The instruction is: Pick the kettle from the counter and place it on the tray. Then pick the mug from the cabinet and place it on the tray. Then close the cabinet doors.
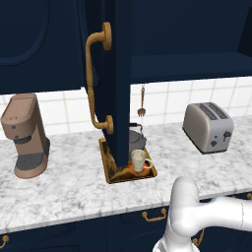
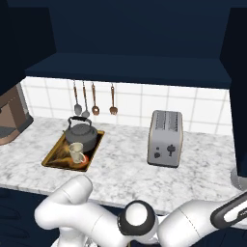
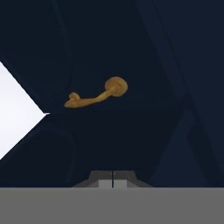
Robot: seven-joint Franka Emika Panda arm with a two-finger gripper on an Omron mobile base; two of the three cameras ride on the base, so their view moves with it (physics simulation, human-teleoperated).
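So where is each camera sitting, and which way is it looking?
Left base view: behind the arm's left, looking down over the counter at an open cabinet door in front of the tray; white arm links show at the lower right.
Right base view: behind the arm's right, facing the same counter and toaster; the arm lies along the bottom.
Hand view: on the hand, facing a navy door with a brass handle; the shut pincer shows at the bottom.
Both base views share the kettle and mug on the tray.
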